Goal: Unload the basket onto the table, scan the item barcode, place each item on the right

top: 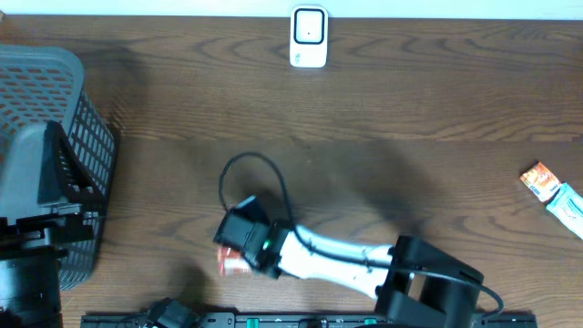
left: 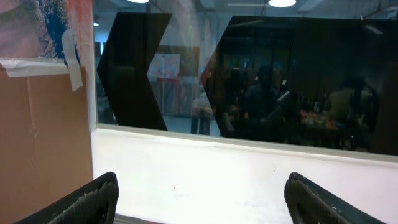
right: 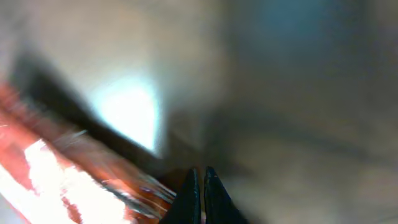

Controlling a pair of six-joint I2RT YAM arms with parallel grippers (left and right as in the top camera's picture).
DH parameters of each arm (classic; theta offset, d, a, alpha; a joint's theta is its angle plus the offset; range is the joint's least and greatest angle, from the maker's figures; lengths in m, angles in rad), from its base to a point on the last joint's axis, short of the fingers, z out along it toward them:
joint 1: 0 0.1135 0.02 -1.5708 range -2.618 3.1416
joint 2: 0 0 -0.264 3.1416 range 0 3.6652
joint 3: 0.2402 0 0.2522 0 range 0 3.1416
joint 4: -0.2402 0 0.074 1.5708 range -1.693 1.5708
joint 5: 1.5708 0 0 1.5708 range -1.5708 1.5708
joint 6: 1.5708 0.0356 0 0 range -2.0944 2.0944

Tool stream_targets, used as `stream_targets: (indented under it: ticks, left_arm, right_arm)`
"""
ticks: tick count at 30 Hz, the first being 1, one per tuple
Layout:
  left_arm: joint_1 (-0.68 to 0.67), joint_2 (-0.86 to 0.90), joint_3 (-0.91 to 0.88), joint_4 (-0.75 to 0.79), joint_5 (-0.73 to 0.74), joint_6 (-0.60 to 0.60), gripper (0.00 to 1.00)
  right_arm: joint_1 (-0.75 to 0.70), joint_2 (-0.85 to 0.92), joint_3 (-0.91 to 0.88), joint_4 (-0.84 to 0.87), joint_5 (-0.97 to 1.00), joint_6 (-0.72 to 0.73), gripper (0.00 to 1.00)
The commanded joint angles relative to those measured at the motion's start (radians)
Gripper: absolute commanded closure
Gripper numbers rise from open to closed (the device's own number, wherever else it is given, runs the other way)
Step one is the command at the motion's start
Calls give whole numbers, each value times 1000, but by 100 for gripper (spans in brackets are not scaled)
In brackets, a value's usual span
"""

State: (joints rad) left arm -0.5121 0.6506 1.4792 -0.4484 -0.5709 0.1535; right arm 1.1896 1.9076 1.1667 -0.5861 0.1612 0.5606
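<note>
While pressing the jaws of the right gripper (right: pixel 200 173) together at the red packet (top: pixel 230 264), lower centre, held the left gripper (left: pixel 200 190) spread and had yet to reach the top-centre scanner (top: pixel 309 36).

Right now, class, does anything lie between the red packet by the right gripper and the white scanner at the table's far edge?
Nothing visible does. Bare wood runs from the red packet to the scanner; only the right arm's own cable loops there. The basket sits well to the left.
</note>
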Motion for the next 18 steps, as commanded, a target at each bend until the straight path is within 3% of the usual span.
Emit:
stream_targets:
  ticks: [1, 11, 18]
  left_arm:
    - [3, -6, -3, 1, 5, -10, 14]
    - [3, -6, -3, 0, 5, -10, 14]
    - [3, -6, -3, 0, 5, -10, 14]
  right_arm:
    - [10, -31, 21, -45, 2, 16, 99]
    - [-14, -122, 208, -311, 11, -1, 99]
    - [-3, -126, 155, -298, -181, 66, 99]
